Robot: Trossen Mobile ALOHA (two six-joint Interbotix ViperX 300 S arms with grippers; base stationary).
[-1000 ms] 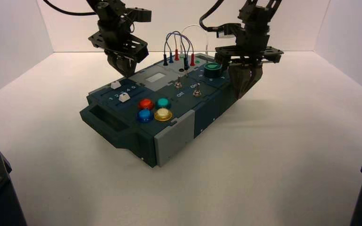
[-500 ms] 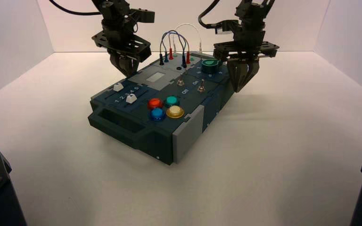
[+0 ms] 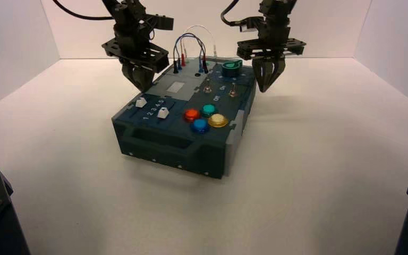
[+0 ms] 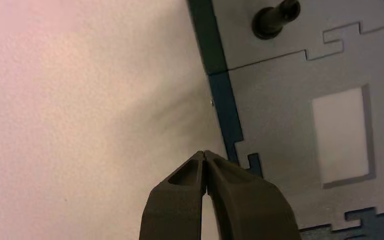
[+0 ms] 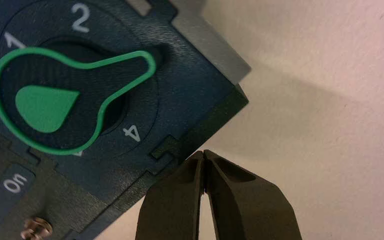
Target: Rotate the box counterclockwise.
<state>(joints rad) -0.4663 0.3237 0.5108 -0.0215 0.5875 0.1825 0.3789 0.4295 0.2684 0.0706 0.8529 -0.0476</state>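
The box [image 3: 178, 139] sits mid-bench [image 3: 292, 180], dark teal and grey, skewed, its handle end nearest. Next come blue, yellow, red and green buttons, white sliders, toggle switches, then the green-rimmed knob [image 3: 232, 68] and looping wires [image 3: 191, 36]. The left gripper [image 3: 142, 89] and right gripper [image 3: 263, 91] flank its long sides, fingers pressed together.

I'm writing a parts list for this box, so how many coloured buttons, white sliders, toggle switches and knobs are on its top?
Coloured buttons: 4
White sliders: 2
Toggle switches: 2
Green knob: 1
Total: 9
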